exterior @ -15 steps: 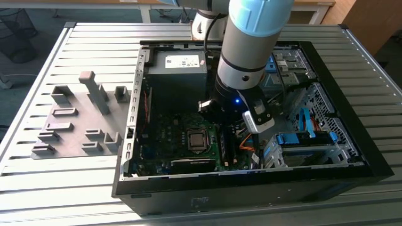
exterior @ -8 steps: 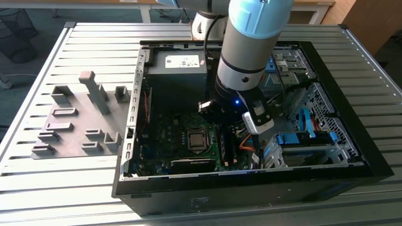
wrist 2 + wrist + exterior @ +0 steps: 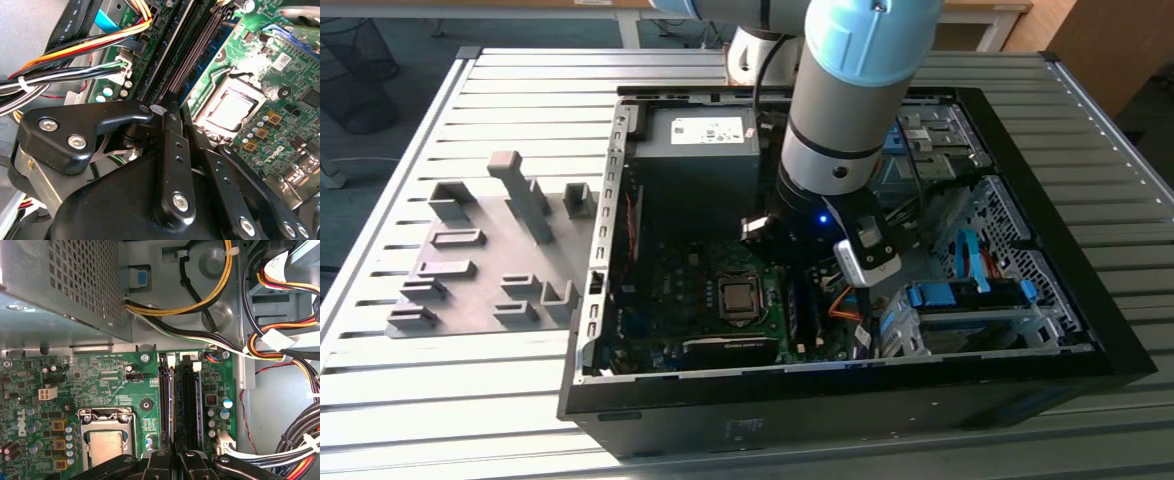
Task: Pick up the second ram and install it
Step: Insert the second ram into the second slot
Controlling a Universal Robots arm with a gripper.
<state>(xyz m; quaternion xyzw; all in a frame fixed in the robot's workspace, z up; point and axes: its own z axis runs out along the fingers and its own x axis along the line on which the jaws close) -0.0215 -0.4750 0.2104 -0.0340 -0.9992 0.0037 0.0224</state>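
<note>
The arm reaches down into the open computer case (image 3: 1067, 330), with my gripper (image 3: 798, 275) low over the memory slots on the green motherboard (image 3: 667, 290). In the first wrist view the second ram (image 3: 172, 400) shows as a thin blue-green edge along the slot nearest the processor socket (image 3: 106, 442). It runs straight into the narrow gap of my gripper (image 3: 175, 460), which is shut on it. In the second wrist view the gripper (image 3: 187, 120) holds the same blue strip (image 3: 212, 42), beside a row of gold contacts. Whether the ram sits fully in the slot cannot be told.
A neighbouring slot (image 3: 190, 405) lies close alongside, with white latches at the slot ends. Bundled cables (image 3: 280, 340) crowd one side, and the perforated power supply box (image 3: 60, 285) stands beyond the board. On the exterior view's left, a grey holder plate (image 3: 480, 270) carries upright blocks.
</note>
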